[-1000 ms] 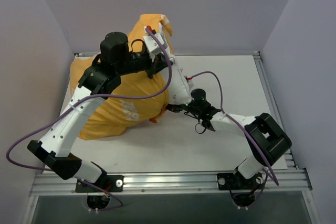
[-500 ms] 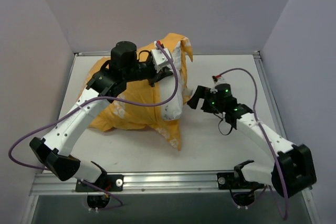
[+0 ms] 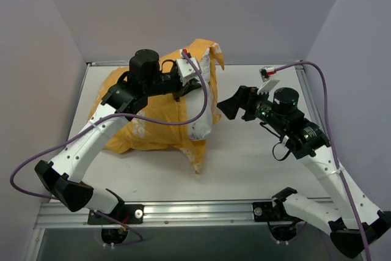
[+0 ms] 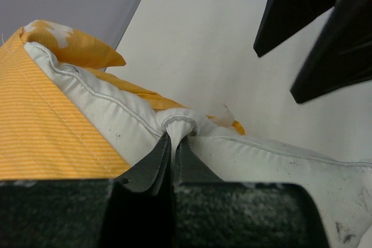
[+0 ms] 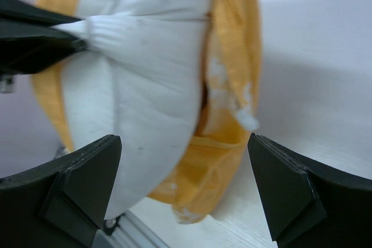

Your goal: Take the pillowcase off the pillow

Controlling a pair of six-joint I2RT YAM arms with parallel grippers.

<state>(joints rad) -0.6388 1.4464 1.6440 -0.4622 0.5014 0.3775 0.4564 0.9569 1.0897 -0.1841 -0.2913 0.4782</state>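
Observation:
The orange-yellow pillowcase (image 3: 143,120) lies bunched at the left of the table, with a loose flap hanging down at its right end. The white pillow (image 3: 204,111) sticks out of its open right end. My left gripper (image 4: 173,139) is shut on a pinched fold of the pillow's white seam and holds that end off the table. My right gripper (image 3: 231,107) hovers open to the right of the pillow, clear of it. In the right wrist view the pillow (image 5: 145,85) and the pillowcase's edge (image 5: 229,149) lie ahead of the open right gripper (image 5: 185,143), and nothing is between its fingers.
The white table (image 3: 256,163) is walled by grey panels at left, back and right. An aluminium rail (image 3: 201,209) runs along the near edge. Purple cables loop from both arms, one (image 3: 317,74) arching over the right arm.
The right gripper let go at the pillowcase's end, opened and drew back to the right and up. The left arm dipped a little with the pillow.

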